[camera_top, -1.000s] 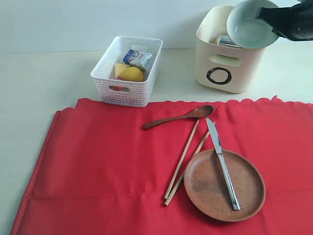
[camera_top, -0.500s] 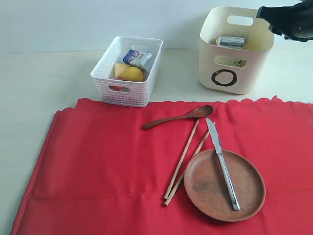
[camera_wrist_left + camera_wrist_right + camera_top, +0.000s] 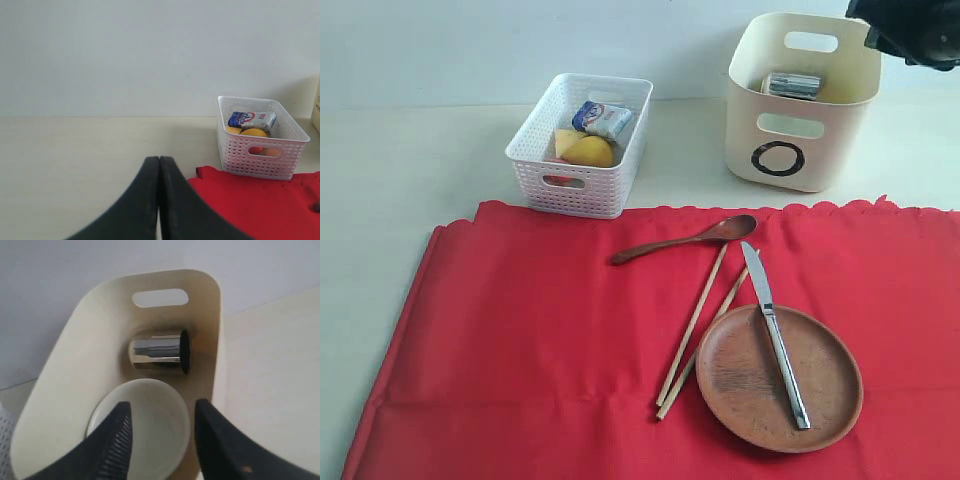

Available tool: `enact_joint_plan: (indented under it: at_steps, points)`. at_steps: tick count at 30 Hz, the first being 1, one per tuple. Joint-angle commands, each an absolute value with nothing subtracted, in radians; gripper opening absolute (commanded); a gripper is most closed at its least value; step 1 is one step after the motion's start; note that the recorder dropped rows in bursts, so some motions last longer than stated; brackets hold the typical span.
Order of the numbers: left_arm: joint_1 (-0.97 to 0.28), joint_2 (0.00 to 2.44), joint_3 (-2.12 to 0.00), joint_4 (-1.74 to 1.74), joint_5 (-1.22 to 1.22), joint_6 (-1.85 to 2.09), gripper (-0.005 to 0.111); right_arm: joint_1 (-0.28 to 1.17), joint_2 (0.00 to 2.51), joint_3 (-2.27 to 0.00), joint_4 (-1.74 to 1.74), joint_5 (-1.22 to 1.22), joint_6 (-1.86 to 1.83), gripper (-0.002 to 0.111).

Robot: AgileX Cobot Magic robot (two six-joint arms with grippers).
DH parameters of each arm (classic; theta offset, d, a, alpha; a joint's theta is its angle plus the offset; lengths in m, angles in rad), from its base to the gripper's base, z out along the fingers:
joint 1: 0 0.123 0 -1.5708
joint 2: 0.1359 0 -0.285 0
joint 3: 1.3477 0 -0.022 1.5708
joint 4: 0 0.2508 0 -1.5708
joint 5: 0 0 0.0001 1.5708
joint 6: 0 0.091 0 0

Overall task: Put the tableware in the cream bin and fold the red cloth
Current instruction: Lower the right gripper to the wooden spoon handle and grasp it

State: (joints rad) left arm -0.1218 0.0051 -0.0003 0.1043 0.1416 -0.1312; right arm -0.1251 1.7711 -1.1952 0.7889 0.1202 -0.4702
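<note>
The cream bin (image 3: 800, 100) stands at the back right with the steel cup (image 3: 792, 85) lying on its side inside. In the right wrist view the pale bowl (image 3: 145, 420) rests in the bin beside the cup (image 3: 157, 351). My right gripper (image 3: 162, 407) hangs open above the bowl, holding nothing, and shows dark over the bin's far right rim (image 3: 880, 35). The red cloth (image 3: 540, 340) lies flat. On it are the wooden spoon (image 3: 685, 240), chopsticks (image 3: 695, 325) and brown plate (image 3: 735, 375) with the knife (image 3: 775, 335) across it. My left gripper (image 3: 159, 160) is shut and empty over bare table.
A white perforated basket (image 3: 582, 145) sits behind the cloth's far left edge, holding a lemon (image 3: 588, 152) and a milk carton (image 3: 605, 118). The left wrist view shows the same basket (image 3: 260, 145) beside the cloth's corner (image 3: 260, 210). A pale wall stands behind the table.
A second ago my right gripper held the bowl tilted over the bin. The bowl now lies inside the bin, and the gripper has opened and drawn up.
</note>
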Motion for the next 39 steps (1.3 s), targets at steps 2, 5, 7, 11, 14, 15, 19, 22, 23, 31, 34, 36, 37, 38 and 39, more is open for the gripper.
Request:
enact_joint_plan:
  at_steps: [2, 5, 7, 11, 14, 15, 19, 22, 23, 31, 34, 36, 37, 38, 39]
  points:
    - [-0.129, 0.0, 0.0, 0.101, 0.137, -0.13, 0.001, -0.128, 1.68, -1.194, 0.783, 0.252, -0.479, 0.04]
    - [-0.129, 0.0, 0.0, 0.101, 0.137, -0.133, 0.001, -0.128, 1.647, -1.194, 0.783, 0.346, -0.536, 0.04]
    - [-0.129, 0.0, 0.0, 0.101, 0.137, -0.133, 0.001, -0.128, 1.63, -1.194, 0.783, 0.408, -0.552, 0.04]
    - [-0.129, 0.0, 0.0, 0.101, 0.137, -0.133, 0.001, -0.128, 1.622, -1.194, 0.783, 0.558, -0.556, 0.04]
    - [-0.129, 0.0, 0.0, 0.101, 0.137, -0.129, 0.001, -0.128, 1.622, -1.194, 0.779, 0.68, -0.605, 0.04]
    - [-0.129, 0.0, 0.0, 0.101, 0.137, -0.129, 0.001, -0.128, 1.622, -1.194, 0.776, 0.712, -0.615, 0.04]
    - [-0.129, 0.0, 0.0, 0.101, 0.137, -0.129, 0.001, -0.12, 1.622, -1.194, 0.753, 0.823, -0.621, 0.04]
    - [-0.129, 0.0, 0.0, 0.101, 0.137, -0.132, 0.001, -0.078, 1.622, -1.187, 0.683, 0.836, -0.606, 0.04]
    - [-0.129, 0.0, 0.0, 0.101, 0.137, -0.132, 0.001, -0.056, 1.622, -1.179, 0.667, 0.821, -0.6, 0.04]
    - [-0.129, 0.0, 0.0, 0.101, 0.137, -0.13, 0.001, 0.202, 1.729, -1.13, 0.645, 0.699, -0.92, 0.04]
    - [-0.129, 0.0, 0.0, 0.101, 0.137, -0.133, 0.001, 0.251, 1.803, -1.133, 0.652, 0.656, -1.098, 0.04]
    - [-0.129, 0.0, 0.0, 0.101, 0.137, -0.133, 0.001, 0.274, 1.852, -1.133, 0.656, 0.574, -1.159, 0.04]
    - [-0.129, 0.0, 0.0, 0.101, 0.137, -0.133, 0.001, 0.284, 1.875, -1.133, 0.656, 0.521, -1.16, 0.04]
    - [-0.129, 0.0, 0.0, 0.101, 0.137, -0.133, 0.001, 0.293, 1.898, -1.133, 0.656, 0.472, -1.16, 0.04]
    - [-0.129, 0.0, 0.0, 0.101, 0.137, -0.133, 0.001, 0.303, 1.92, -1.134, 0.656, 0.431, -1.155, 0.04]
